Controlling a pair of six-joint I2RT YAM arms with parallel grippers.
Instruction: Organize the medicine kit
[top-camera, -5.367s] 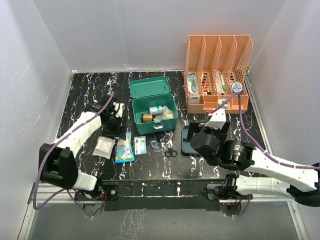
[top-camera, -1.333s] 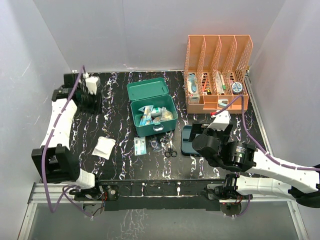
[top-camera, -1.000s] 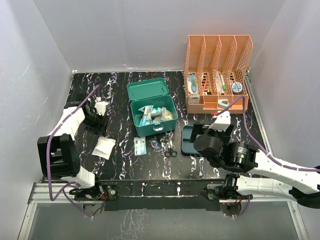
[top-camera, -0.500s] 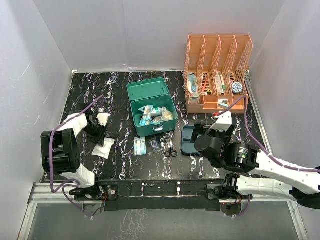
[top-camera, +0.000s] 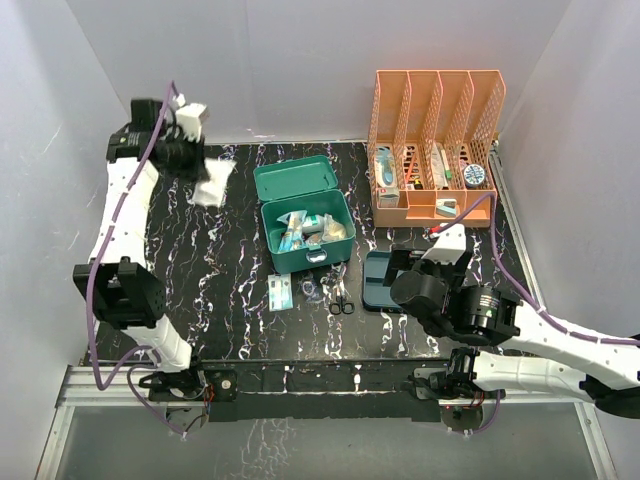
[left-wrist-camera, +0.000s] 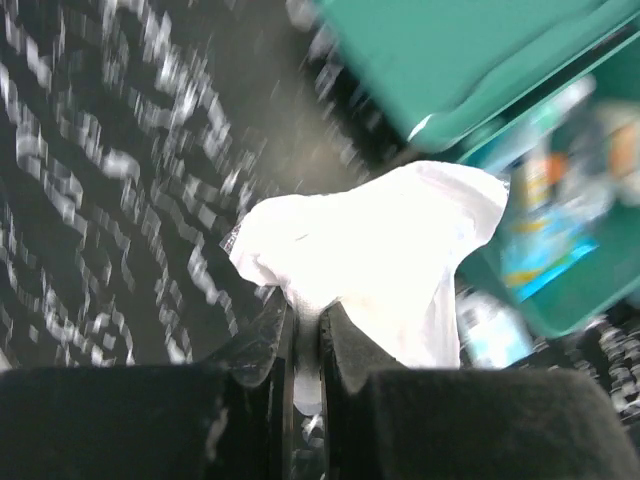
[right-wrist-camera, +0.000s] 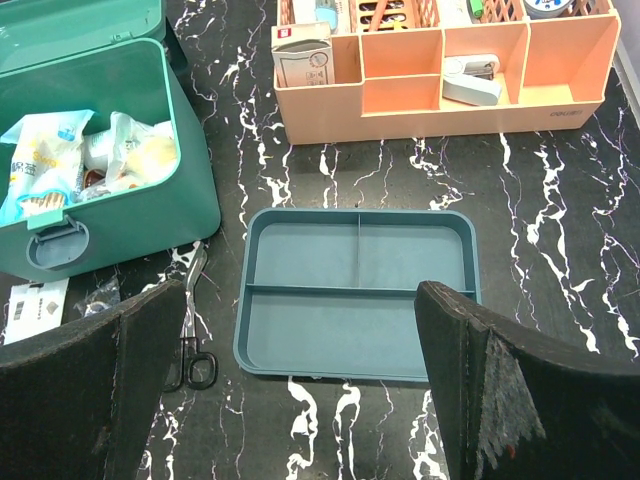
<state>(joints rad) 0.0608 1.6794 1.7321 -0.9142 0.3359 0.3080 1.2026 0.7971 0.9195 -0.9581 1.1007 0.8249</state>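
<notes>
The tabletop (top-camera: 240, 310) is black with white streaks, like stone. Plain white walls (top-camera: 300, 60) stand on three sides of it.

We see one green kit (top-camera: 290, 258) in the middle of the tabletop. Its lid (top-camera: 294, 180) is open and leans back. There are packs and small bottles inside, too jumbled for us to count.

We count one orange rack (top-camera: 425, 215), behind the kit and to its right. It has four tall slots and some low boxes in front. We count one flat blue-grey tray (right-wrist-camera: 300, 250) just right of the kit, and it has three parts. One pair of scissors (top-camera: 340, 295) lies in front of the kit, between the kit and the tray. One small flat packet (top-camera: 281, 292) lies in front of the kit too.

We count two arms. The left end effector (left-wrist-camera: 305, 330) is up high, far to the left of the kit and behind it. Its fingers are almost pressed together, and they pinch one soft white bag (left-wrist-camera: 370, 250) that hangs from them. The right end effector (right-wrist-camera: 298, 290) hangs over the tray, right of the kit. Its fingers are spread wide and hold nothing.
</notes>
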